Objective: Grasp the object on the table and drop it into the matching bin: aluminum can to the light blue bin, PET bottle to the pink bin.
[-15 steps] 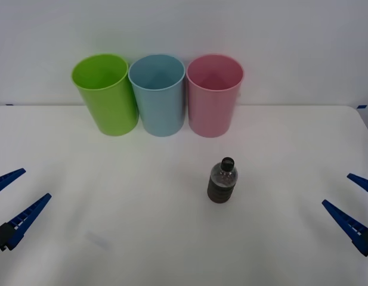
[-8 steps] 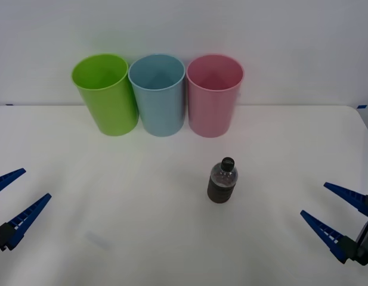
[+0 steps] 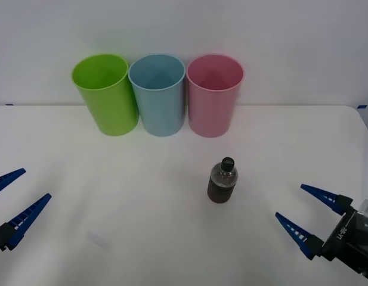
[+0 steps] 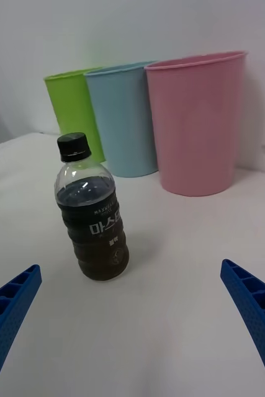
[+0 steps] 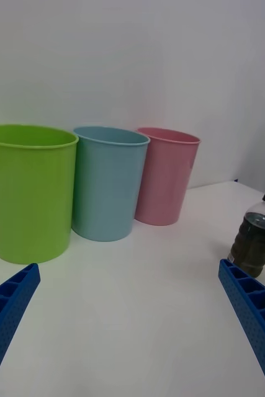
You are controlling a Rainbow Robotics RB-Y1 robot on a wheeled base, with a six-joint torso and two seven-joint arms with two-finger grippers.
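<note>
Front view: small clear plastic bottle with black cap upright on white table, ungrasped; my right gripper wide open, empty, near it. Tall pink plastic bin awaits; grasp and drop remain.

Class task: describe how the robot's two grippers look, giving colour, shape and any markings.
The left gripper and the right gripper have long, tapering blue fingers with ribbed, cell-patterned outer sides. The right one sits on a black mount with small white lettering.

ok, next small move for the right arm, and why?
Probably ease the right gripper, fingers open, forward toward the PET bottle: it stands upright on the table, ungrasped, ahead of the fingers. The left gripper waits open at the table's left.
</note>
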